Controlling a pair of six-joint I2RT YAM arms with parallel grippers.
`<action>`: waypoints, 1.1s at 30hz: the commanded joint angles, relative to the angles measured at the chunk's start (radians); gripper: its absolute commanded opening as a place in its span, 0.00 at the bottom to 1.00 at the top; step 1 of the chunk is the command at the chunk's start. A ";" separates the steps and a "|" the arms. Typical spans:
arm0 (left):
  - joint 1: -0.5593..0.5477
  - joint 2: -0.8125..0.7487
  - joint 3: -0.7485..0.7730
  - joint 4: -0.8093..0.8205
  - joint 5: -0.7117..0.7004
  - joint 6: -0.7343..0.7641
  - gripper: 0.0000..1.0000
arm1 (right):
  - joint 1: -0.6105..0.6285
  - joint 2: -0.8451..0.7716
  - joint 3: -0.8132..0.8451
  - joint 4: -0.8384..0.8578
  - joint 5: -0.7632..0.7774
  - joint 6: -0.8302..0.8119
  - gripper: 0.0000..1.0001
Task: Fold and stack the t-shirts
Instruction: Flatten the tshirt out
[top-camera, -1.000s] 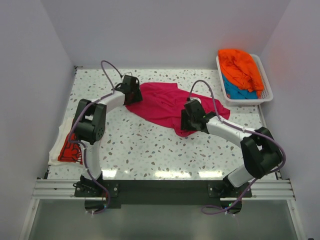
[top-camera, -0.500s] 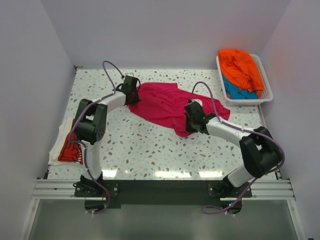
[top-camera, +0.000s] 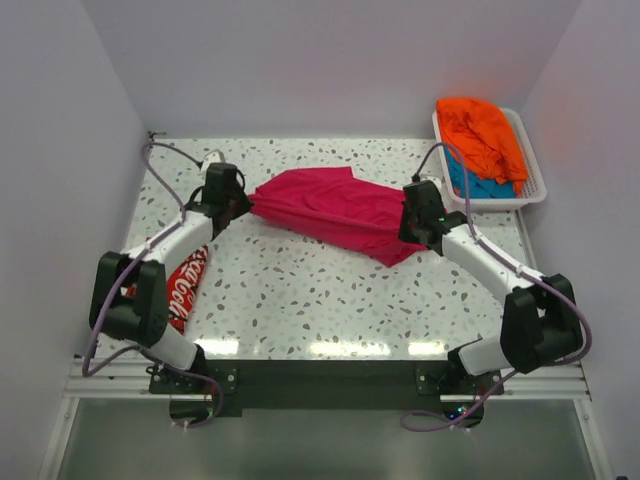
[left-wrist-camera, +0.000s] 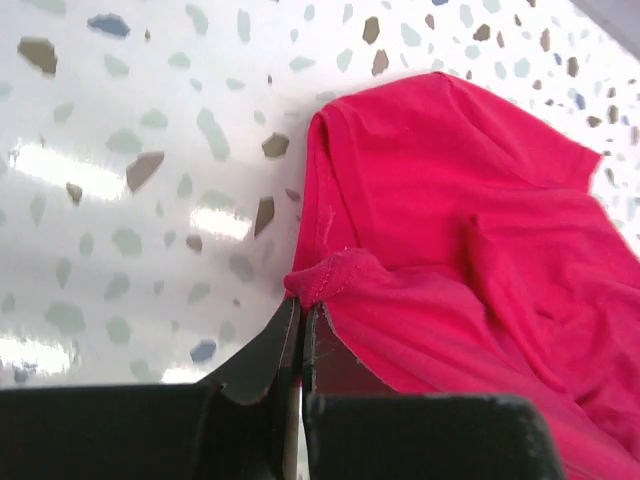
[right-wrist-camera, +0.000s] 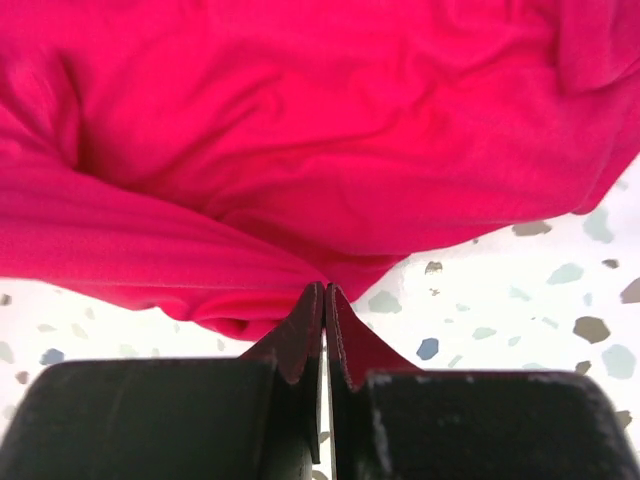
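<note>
**Camera positions: three views**

Top external: high and far back, looking down on the whole speckled table (top-camera: 300, 290).
Left wrist: close behind the left gripper (left-wrist-camera: 300, 308), facing past its tips.
Right wrist: the same behind the right gripper (right-wrist-camera: 325, 292).
Shared by all three: the magenta-pink t-shirt (top-camera: 330, 205), just ahead of each claw.

Speckled terrazzo table (top-camera: 300, 290) boxed by plain pale walls (top-camera: 330, 70).

The middle shirt (top-camera: 335, 210) stretches across the centre of the tabletop (top-camera: 300, 290). The left shirt (top-camera: 185, 285) lies by the left edge. In the basket (top-camera: 492, 205) at the far right corner, the upper shirt (top-camera: 480, 130) lies on the lower shirt (top-camera: 470, 183).
</note>
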 joint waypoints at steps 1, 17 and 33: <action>0.007 -0.145 -0.169 0.123 0.016 -0.148 0.00 | -0.006 -0.086 0.054 -0.072 0.056 -0.039 0.00; 0.007 -0.603 -0.574 0.183 0.130 -0.170 0.64 | -0.003 -0.511 -0.313 0.026 -0.136 0.108 0.43; -0.216 -0.019 -0.057 0.098 0.151 0.000 0.47 | 0.175 0.205 0.126 0.282 -0.175 0.036 0.42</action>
